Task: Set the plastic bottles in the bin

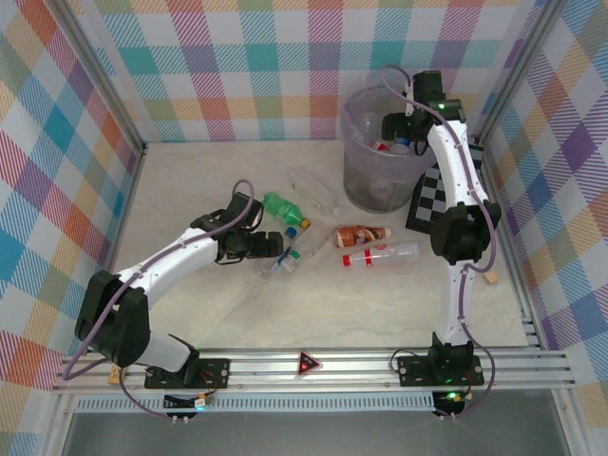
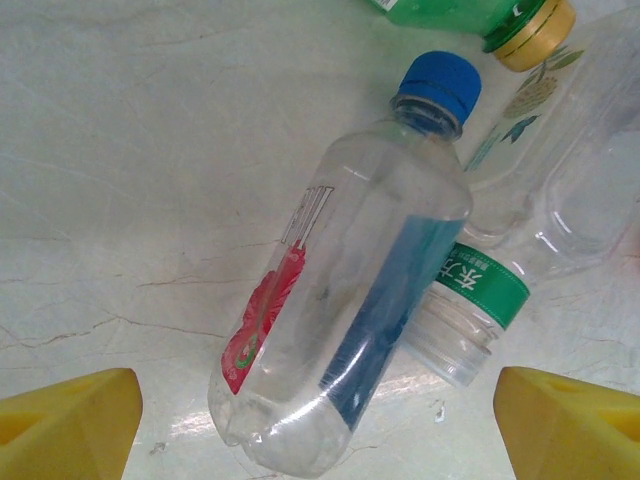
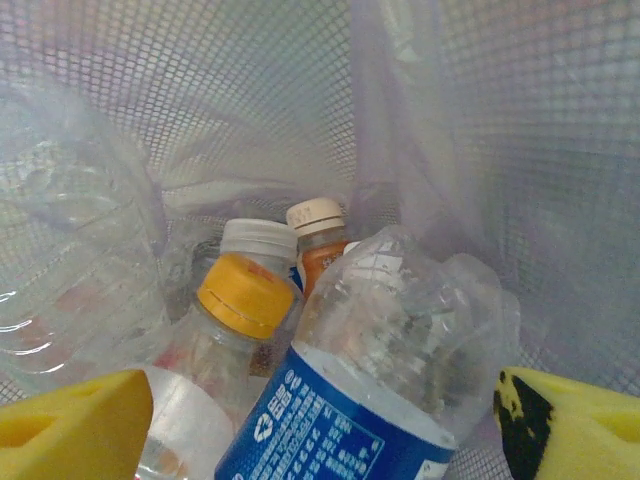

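My left gripper (image 1: 275,249) hangs open over a clear blue-capped bottle (image 2: 350,300) with a red and blue label, lying on the table between the yellow fingertips (image 2: 70,425), untouched. Beside it lie a green-banded clear bottle (image 2: 500,270) and a green bottle (image 1: 281,206) with a gold cap. A brown-labelled bottle (image 1: 361,234) and a red-labelled one (image 1: 380,255) lie mid-table. My right gripper (image 3: 320,430) is open inside the bin (image 1: 356,171), above a blue-labelled bottle (image 3: 370,380) resting on a yellow-capped bottle (image 3: 245,295) and others.
A black-and-white chequered board (image 1: 432,199) leans right of the bin. Another clear bottle (image 1: 318,195) lies behind the green one. Chequered cloth walls close in the table on three sides. The bin's mesh wall (image 3: 500,120) and liner surround my right fingers.
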Available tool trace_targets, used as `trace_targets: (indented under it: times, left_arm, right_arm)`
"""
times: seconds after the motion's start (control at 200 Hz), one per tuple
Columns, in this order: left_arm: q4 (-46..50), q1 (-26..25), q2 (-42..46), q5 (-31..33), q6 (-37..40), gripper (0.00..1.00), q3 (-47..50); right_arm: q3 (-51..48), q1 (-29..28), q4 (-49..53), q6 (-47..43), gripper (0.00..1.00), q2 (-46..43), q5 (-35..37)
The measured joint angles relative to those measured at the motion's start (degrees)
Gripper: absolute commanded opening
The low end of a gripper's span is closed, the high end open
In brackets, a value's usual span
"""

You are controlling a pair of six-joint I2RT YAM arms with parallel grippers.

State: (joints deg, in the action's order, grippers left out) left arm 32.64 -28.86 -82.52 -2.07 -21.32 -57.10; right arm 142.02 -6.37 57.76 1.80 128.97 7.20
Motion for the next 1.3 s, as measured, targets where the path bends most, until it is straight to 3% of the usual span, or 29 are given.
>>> trace_targets:
  times: [0.29, 0.47, 0.615, 0.78, 1.09, 1.3]
  left_arm:
    - [0.0, 0.0, -0.48, 0.04, 0.48, 0.9, 0.33]
    - [0.0, 0.0, -0.68, 0.22, 1.6, 0.88, 0.33]
    - [-0.28, 0.0, -2.23, 0.17, 2.23, 0.84, 0.33]
    - [-1.79, 0.0, -5.27, -1.84, 3.45, 0.86, 0.35]
    - [-2.78, 0.0, -11.74, -3.76, 6.78, 0.8, 0.39]
    - [-2.82, 0.0, -13.81, -1.44, 8.35, 0.65, 0.39]
  right_arm:
    - [1.62, 0.04, 0.55, -0.15, 1.0, -1.36, -2.14]
    - [1.62, 0.04, 0.66, 0.09, 1.0, -5.97, -5.29]
    - [1.66, 0.44, 0.68, 1.44, 0.99, -11.98, -11.15]
    - [0.22, 0.81, 1.14, 4.0, 0.99, -19.61, -20.28]
    - [-19.67, 0.81, -2.12, 10.47, 0.99, -36.04, -35.95]
    - [-34.34, 0.81, -8.0, 14.32, 0.99, -43.15, -42.51]
